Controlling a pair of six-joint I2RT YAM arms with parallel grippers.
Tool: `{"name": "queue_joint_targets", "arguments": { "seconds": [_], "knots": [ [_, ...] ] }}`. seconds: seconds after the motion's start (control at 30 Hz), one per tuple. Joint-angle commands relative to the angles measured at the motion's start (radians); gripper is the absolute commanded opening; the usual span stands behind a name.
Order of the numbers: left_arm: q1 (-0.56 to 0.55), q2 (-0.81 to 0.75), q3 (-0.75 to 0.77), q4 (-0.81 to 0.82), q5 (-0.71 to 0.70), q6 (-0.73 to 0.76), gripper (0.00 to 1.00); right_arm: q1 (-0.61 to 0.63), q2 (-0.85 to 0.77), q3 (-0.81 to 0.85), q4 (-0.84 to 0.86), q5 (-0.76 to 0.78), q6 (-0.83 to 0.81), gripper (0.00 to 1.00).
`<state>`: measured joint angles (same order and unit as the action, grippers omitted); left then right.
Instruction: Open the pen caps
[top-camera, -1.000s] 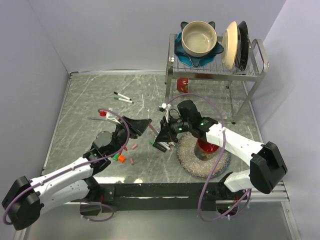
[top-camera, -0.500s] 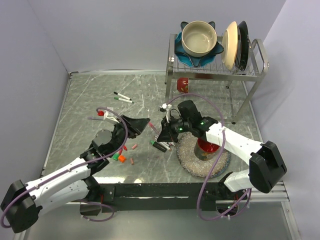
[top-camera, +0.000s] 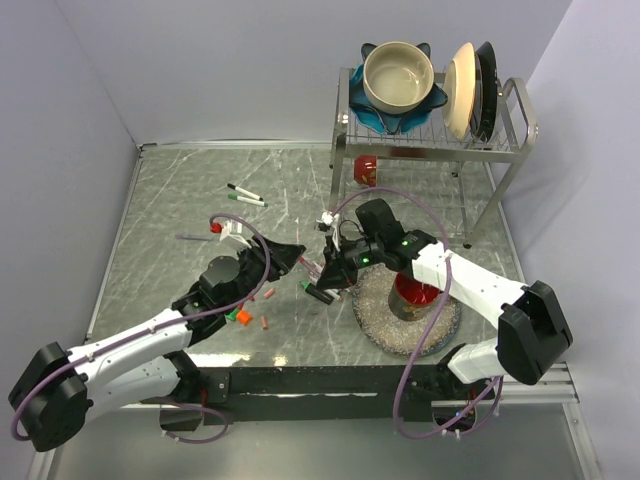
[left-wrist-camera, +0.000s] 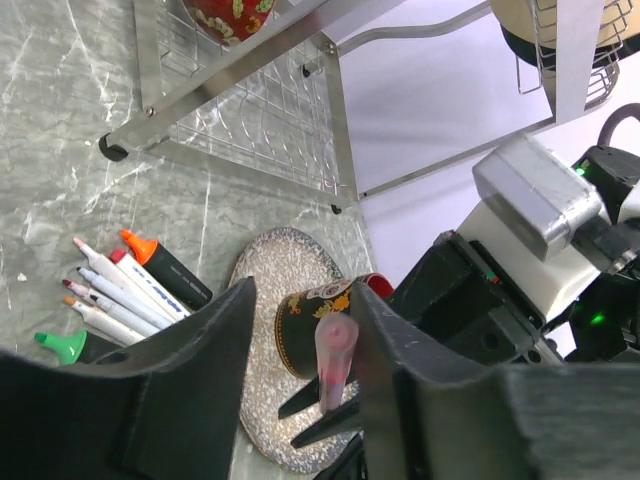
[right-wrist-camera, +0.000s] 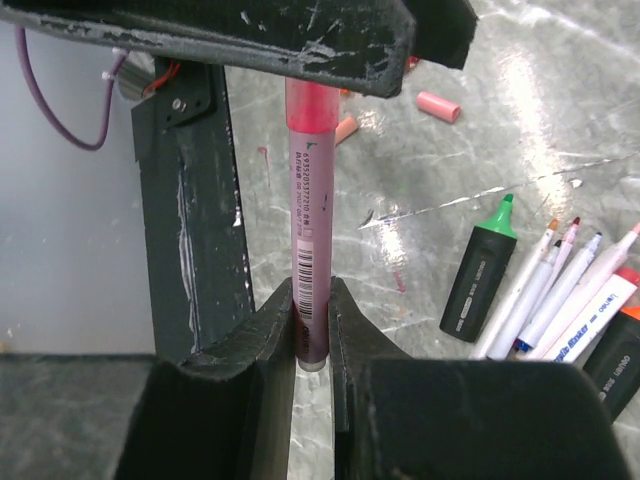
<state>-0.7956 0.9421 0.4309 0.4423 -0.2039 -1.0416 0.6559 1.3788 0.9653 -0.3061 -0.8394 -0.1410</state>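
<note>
My right gripper (right-wrist-camera: 311, 300) is shut on the lower barrel of a pink marker (right-wrist-camera: 307, 200) held above the table. Its pink cap (left-wrist-camera: 336, 345) points into my left gripper (left-wrist-camera: 303, 300). That gripper is open around the cap: the cap lies against one finger, with a clear gap to the other. In the top view the two grippers meet mid-table, left gripper (top-camera: 291, 256) and right gripper (top-camera: 326, 283), with the marker (top-camera: 311, 266) between them. Loose caps (top-camera: 240, 316) lie near the left arm, and a pink one (right-wrist-camera: 438, 106) lies on the table.
Several uncapped markers (right-wrist-camera: 560, 270) and a green-tipped highlighter (right-wrist-camera: 478, 275) lie under the right gripper. A mug (top-camera: 415, 295) stands on a round speckled mat (top-camera: 375, 320). The dish rack (top-camera: 430, 140) with bowls and plates stands at the back right. Two pens (top-camera: 245, 195) lie further back.
My left gripper has moved down a little, and its jaws now straddle the pink marker's cap end. The right gripper has held the marker almost still.
</note>
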Motion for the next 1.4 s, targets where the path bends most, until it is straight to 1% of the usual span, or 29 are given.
{"name": "queue_joint_targets", "arguments": {
  "seconds": [0.0,0.03,0.07,0.13,0.17,0.2,0.33,0.37,0.4,0.43,0.53,0.63,0.73,0.8,0.83,0.87,0.93,0.97,1.03,1.07,1.13,1.17,1.2,1.27,1.3,1.37],
  "knots": [
    [0.001,0.015,0.032,0.068,0.043,0.005,0.46,-0.004,0.005,0.055,-0.008,-0.050,-0.045,0.00],
    [0.001,0.017,0.029,0.075,0.049,0.003,0.43,-0.004,0.006,0.055,-0.008,-0.044,-0.042,0.00],
    [0.001,0.018,0.028,0.085,0.058,0.002,0.36,-0.004,0.008,0.055,-0.005,-0.037,-0.039,0.00],
    [0.001,0.020,0.025,0.096,0.069,0.000,0.24,-0.004,0.008,0.056,-0.005,-0.035,-0.035,0.00],
    [0.001,0.021,0.025,0.099,0.073,0.000,0.10,-0.004,0.009,0.056,-0.002,-0.032,-0.034,0.01],
    [0.001,0.021,0.026,0.098,0.075,-0.003,0.01,-0.006,0.008,0.056,-0.002,-0.032,-0.034,0.03],
    [0.001,0.009,0.031,0.075,0.061,-0.015,0.01,-0.006,0.005,0.058,-0.010,-0.035,-0.042,0.14],
    [0.001,0.009,0.035,0.070,0.060,-0.023,0.01,-0.004,0.000,0.058,-0.010,-0.038,-0.045,0.21],
    [0.001,0.014,0.038,0.065,0.067,-0.026,0.01,-0.004,-0.001,0.058,-0.010,-0.043,-0.046,0.24],
    [0.001,0.020,0.040,0.068,0.078,-0.031,0.01,-0.006,-0.006,0.056,-0.008,-0.049,-0.046,0.32],
    [0.001,0.070,0.048,0.116,0.138,-0.037,0.01,-0.004,-0.018,0.049,0.005,-0.055,-0.039,0.42],
    [0.001,0.122,0.060,0.156,0.179,-0.037,0.01,-0.006,-0.023,0.047,0.018,-0.052,-0.028,0.45],
    [0.001,0.150,0.071,0.168,0.195,-0.038,0.01,-0.006,-0.026,0.041,0.028,-0.038,-0.011,0.45],
    [0.001,0.150,0.072,0.167,0.195,-0.038,0.01,-0.004,-0.021,0.041,0.033,-0.035,-0.005,0.45],
    [0.001,0.149,0.071,0.164,0.187,-0.037,0.01,-0.004,-0.020,0.041,0.038,-0.030,0.000,0.39],
    [0.001,0.139,0.071,0.162,0.182,-0.034,0.01,-0.004,-0.017,0.044,0.036,-0.032,0.009,0.30],
    [0.015,0.120,0.081,0.144,0.158,-0.026,0.01,-0.002,0.003,0.062,0.006,-0.030,0.011,0.00],
    [0.063,0.077,0.089,0.051,0.120,-0.026,0.01,-0.002,0.011,0.069,-0.007,-0.035,0.006,0.00],
    [0.148,0.011,0.111,-0.080,0.063,-0.035,0.01,0.013,0.023,0.075,-0.025,-0.029,0.003,0.00],
    [0.265,-0.065,0.106,-0.127,0.026,-0.041,0.01,0.017,0.023,0.072,-0.025,-0.018,0.001,0.00],
    [0.410,-0.133,0.083,-0.183,0.076,-0.066,0.01,0.033,0.029,0.079,-0.037,-0.004,0.000,0.00],
    [0.540,-0.176,0.075,-0.203,0.113,-0.074,0.01,0.036,0.035,0.082,-0.042,0.002,-0.006,0.00],
    [0.585,-0.189,0.081,-0.259,0.164,-0.074,0.01,0.037,0.045,0.085,-0.048,0.006,-0.006,0.00],
    [0.651,-0.210,0.111,-0.330,0.178,-0.051,0.01,0.039,0.051,0.090,-0.051,0.031,-0.006,0.00],
    [0.659,-0.216,0.115,-0.353,0.182,-0.040,0.01,0.040,0.054,0.092,-0.048,0.045,-0.006,0.00],
    [0.664,-0.236,0.108,-0.428,0.178,-0.034,0.01,0.039,0.055,0.081,-0.021,0.158,0.015,0.00]
  ]
}}
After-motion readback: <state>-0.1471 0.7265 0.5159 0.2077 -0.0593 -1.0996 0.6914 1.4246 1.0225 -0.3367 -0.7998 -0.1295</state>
